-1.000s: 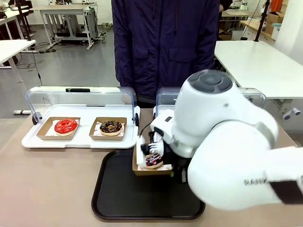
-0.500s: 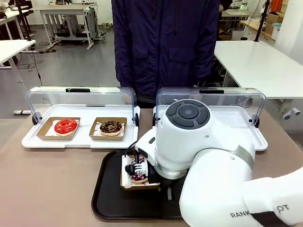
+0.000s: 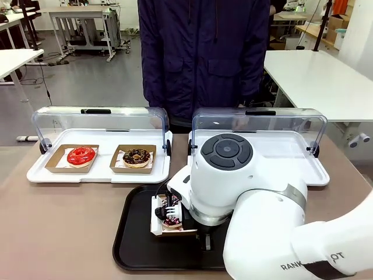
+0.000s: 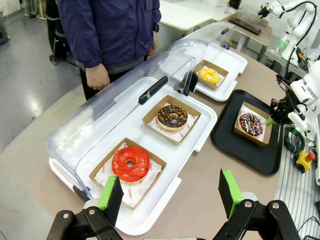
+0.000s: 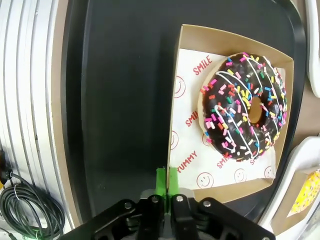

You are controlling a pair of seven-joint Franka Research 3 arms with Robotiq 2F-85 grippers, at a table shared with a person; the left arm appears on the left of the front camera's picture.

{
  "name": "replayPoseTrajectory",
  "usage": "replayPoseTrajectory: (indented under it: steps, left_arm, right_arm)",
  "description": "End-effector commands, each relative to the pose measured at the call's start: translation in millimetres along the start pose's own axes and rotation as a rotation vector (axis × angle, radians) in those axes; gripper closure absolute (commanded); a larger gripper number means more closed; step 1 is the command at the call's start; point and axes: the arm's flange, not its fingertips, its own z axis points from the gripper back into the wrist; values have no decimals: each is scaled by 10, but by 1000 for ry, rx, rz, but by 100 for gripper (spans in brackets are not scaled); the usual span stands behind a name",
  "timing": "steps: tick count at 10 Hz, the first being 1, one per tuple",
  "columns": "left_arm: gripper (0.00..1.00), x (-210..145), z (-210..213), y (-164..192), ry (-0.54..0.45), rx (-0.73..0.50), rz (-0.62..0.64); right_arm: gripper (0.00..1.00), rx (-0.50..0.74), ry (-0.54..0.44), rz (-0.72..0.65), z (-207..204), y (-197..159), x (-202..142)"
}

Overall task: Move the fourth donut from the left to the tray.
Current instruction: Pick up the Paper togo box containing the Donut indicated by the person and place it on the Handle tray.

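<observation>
Front view: right arm (image 3: pixel 256 204) reaches in from the right over the tray (image 3: pixel 137 248), a black square lying on the brown surface (image 3: pixel 58 233); the fourth donut (image 3: pixel 172 220), choc. glaze w/ drizzle and sprinkles, sits in its cardboard tray (image 3: pixel 158 228) above the black tray's middle, partly hidden by the arm. Behind, white display tray (image 3: pixel 41 173) w/ clear lid holds a red donut (image 3: pixel 80 155) and a choc. crumb donut (image 3: pixel 137 156); a second display tray (image 3: pixel 317 175) lies to the right. Person (image 3: pixel 204 58) in dark jacket stands at the far side. Left wrist view: left gripper (image 4: pixel 170 192) released, green pads wide apart, above the near display tray's edge; red donut, crumb donut, yellow donut (image 4: pixel 209 75) and fourth donut in a row, the last w/ its cardboard tray on the black tray; person's hand (image 4: pixel 97 76) hangs by the lid. Right wrist view: right gripper (image 5: pixel 166 185) clenched on the cardboard tray's left wall, pads pressed together over the rim; donut lies on printed paper (image 5: pixel 192 150) inside, black tray beneath.
</observation>
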Motion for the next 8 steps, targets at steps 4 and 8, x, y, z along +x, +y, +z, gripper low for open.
replayPoseTrajectory:
  steps: [4,8]
  left_arm:
    - [0,0,-9,-2,-25,-5,-10]
    - [0,0,-9,-2,-25,-5,-10]
  right_arm:
    - [98,-5,-14,-29,-102,309,-458]
    - [41,19,-31,-28,-69,294,-466]
